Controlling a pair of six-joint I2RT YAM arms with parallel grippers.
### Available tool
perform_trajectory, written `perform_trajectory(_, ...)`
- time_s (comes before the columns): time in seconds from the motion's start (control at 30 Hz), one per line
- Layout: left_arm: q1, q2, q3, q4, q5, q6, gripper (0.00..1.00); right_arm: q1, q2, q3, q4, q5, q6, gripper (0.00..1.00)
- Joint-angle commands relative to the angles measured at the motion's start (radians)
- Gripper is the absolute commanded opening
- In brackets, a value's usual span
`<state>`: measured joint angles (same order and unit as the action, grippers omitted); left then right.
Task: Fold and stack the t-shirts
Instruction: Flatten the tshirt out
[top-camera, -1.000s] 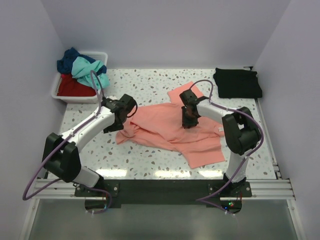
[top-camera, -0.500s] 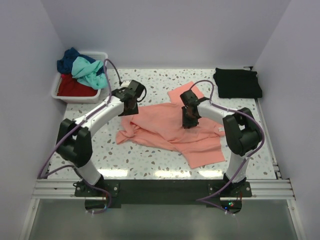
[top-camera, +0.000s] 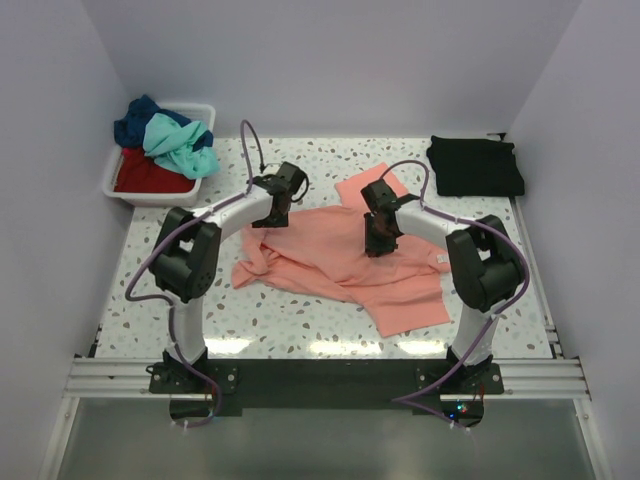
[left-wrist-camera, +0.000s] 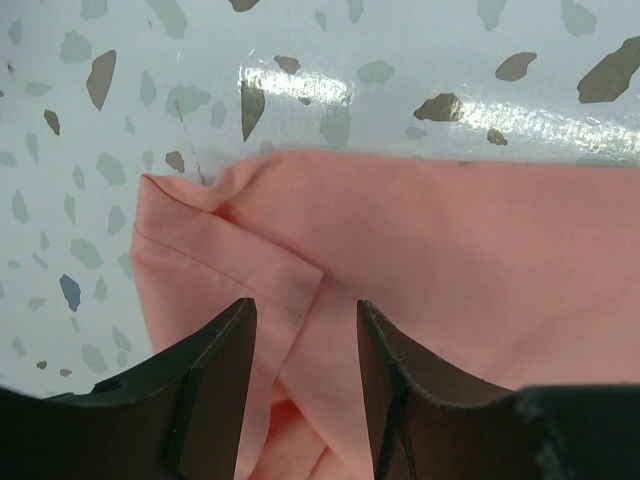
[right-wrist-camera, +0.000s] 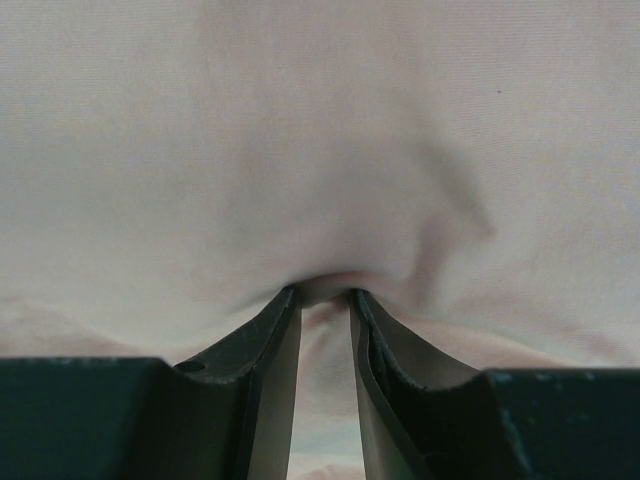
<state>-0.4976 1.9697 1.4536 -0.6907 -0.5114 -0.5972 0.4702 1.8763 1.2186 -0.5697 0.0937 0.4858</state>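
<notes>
Pink shirt (top-camera: 340, 262) lies spread and rumpled at centre of table (top-camera: 300, 322). Right claw (right-wrist-camera: 323, 296) presses on its middle, clamped on small pucker of cloth. Left claw (left-wrist-camera: 305, 312) sits over far-left edge by sleeve hem, fingers apart. Black shirt (top-camera: 476, 166) lies folded in far right corner. Teal shirt (top-camera: 178, 142), navy shirt (top-camera: 134, 122) and red shirt (top-camera: 148, 176) are heaped in white bin (top-camera: 150, 198) at far left.

no text, label, brand or number readable anywhere; salmon-pink t-shirt (top-camera: 330, 262) plain, unprinted

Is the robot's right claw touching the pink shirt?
Touching. The right wrist view shows the right gripper pinching a pucker of the pink shirt between its fingertips.
</notes>
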Motion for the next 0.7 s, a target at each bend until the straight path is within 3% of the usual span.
perform_trajectory(0.0, 0.005, 0.023, 0.041, 0.051, -0.045, 0.039, 0.49, -0.007, 0.092, -0.042, 0.002, 0.012, -0.006, 0.30)
perform_trajectory(0.67, 0.016, 0.086, -0.021, 0.051, -0.076, 0.031, 0.42, -0.008, 0.087, -0.045, -0.009, 0.024, 0.005, 0.29)
